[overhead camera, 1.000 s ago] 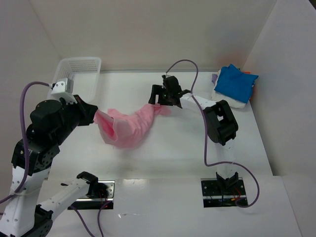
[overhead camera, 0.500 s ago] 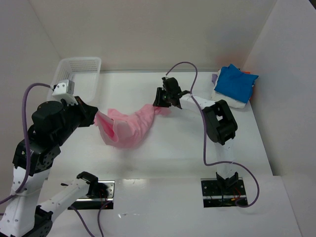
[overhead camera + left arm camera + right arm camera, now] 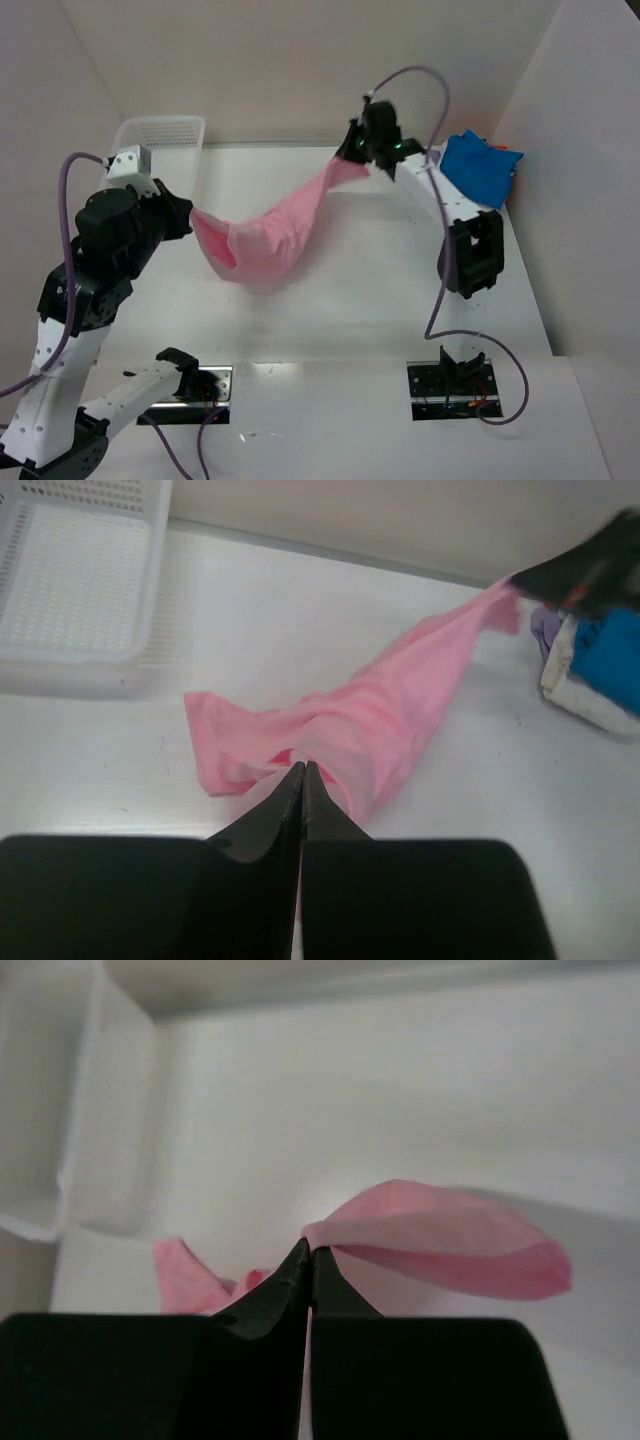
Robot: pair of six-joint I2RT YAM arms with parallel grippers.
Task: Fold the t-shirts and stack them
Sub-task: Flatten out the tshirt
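A light pink t-shirt (image 3: 275, 228) hangs stretched between my two grippers above the table, sagging in the middle. My left gripper (image 3: 190, 215) is shut on its left end; in the left wrist view the gripper (image 3: 303, 767) pinches the pink t-shirt (image 3: 380, 720). My right gripper (image 3: 358, 152) is shut on the shirt's right end, held lower at the back; in the right wrist view the gripper (image 3: 309, 1250) grips a fold of the pink t-shirt (image 3: 440, 1235). A bright blue t-shirt (image 3: 480, 168) lies on a pile at the back right, over white and lavender cloth (image 3: 560, 655).
A white plastic mesh basket (image 3: 160, 135) stands at the back left against the wall; it also shows in the left wrist view (image 3: 75, 580). White walls enclose the table on the left, back and right. Arm bases and cables sit at the near edge.
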